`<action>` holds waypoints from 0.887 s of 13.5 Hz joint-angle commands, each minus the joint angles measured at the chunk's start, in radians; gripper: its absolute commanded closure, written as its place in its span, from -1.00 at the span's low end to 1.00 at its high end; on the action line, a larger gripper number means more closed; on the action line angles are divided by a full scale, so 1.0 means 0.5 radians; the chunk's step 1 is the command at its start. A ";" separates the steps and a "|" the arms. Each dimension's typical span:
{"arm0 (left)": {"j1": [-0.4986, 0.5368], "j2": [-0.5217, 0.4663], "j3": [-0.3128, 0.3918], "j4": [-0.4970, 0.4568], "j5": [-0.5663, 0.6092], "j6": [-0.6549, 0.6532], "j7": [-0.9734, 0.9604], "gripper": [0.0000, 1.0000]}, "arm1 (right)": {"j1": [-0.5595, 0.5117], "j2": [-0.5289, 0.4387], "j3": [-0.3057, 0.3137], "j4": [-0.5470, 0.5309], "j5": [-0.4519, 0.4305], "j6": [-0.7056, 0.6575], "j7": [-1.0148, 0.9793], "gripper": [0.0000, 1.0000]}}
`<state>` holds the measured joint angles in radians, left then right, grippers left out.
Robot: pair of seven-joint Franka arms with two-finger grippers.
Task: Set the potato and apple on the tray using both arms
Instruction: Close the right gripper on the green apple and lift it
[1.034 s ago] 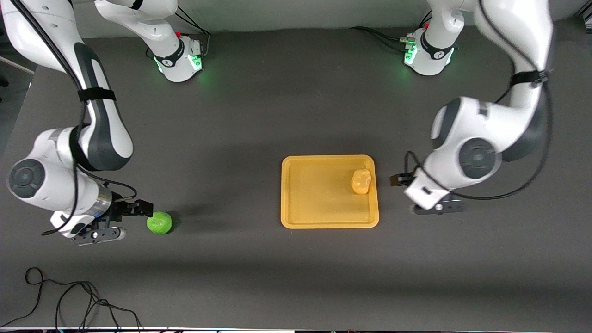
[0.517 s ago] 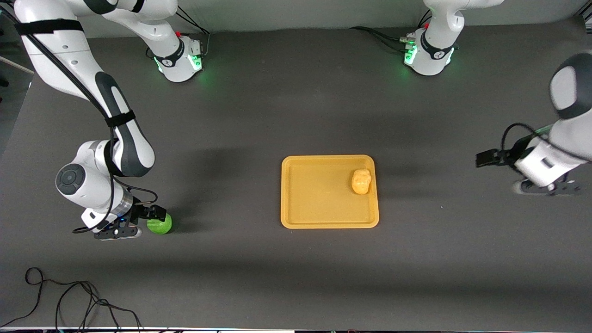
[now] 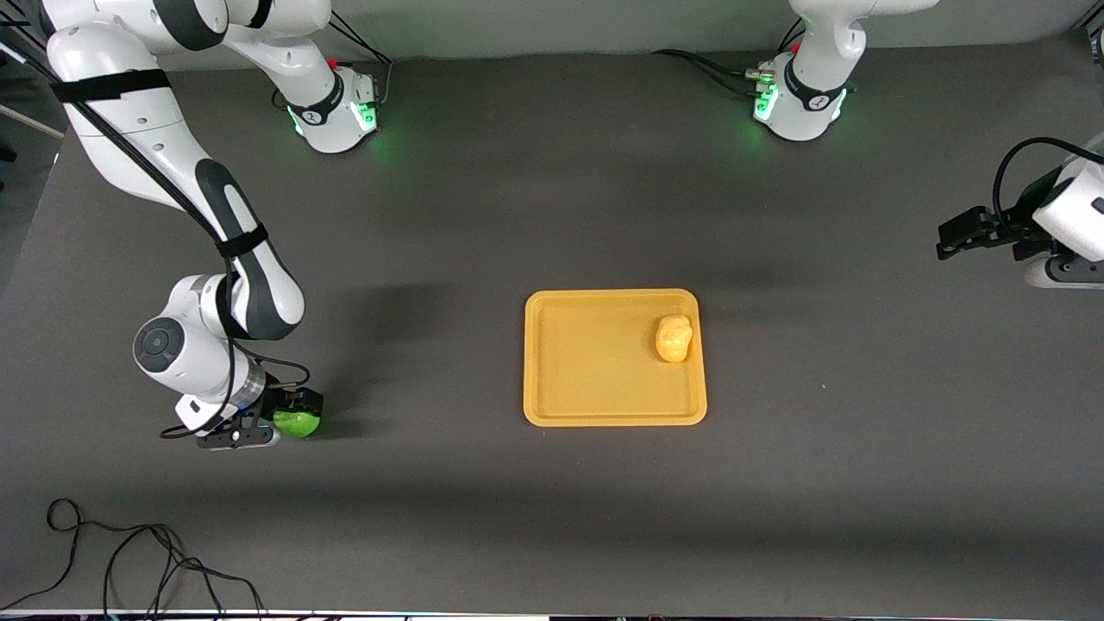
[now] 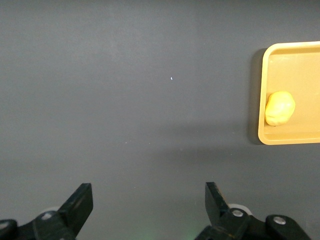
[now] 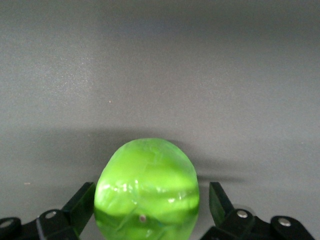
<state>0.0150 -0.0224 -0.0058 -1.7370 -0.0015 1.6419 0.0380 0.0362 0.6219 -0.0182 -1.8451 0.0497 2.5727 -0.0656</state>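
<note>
Your apple [image 3: 298, 423] sits on the dark table [image 3: 483, 216] toward the right arm's end, well apart from the tray [image 3: 552, 414]; the right gripper [image 3: 291, 416] straddles it, fingers [image 5: 80, 202] spread and not yet clamped; the potato [image 3: 674, 337] lies in the tray by its rim; nothing stands between apple and tray; your left gripper [image 3: 970, 235] waits open over bare table; a black cable [image 3: 129, 561] coils near the front edge.
</note>
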 commanded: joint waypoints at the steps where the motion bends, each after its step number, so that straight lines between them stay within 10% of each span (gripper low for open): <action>1: -0.115 -0.001 0.091 -0.036 0.025 0.020 0.013 -1.00 | 0.007 0.035 0.003 0.064 0.039 0.024 0.012 -0.27; 3: -0.317 0.002 0.293 -0.036 0.028 0.017 0.007 -1.00 | 0.007 0.042 0.003 0.116 0.039 0.012 -0.007 0.19; 6: -0.365 0.011 0.349 -0.036 0.031 0.020 0.010 -1.00 | 0.020 -0.038 0.006 0.174 0.036 -0.140 -0.013 0.24; 12: -0.361 0.008 0.343 -0.033 0.028 0.051 0.016 -1.00 | 0.023 -0.284 0.003 1.072 0.017 -1.701 -0.010 0.24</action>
<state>-0.1426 -0.0109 0.1516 -1.7476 -0.0008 1.6537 0.0383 0.0444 0.4801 -0.0165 -1.4520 0.0504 1.9102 -0.0660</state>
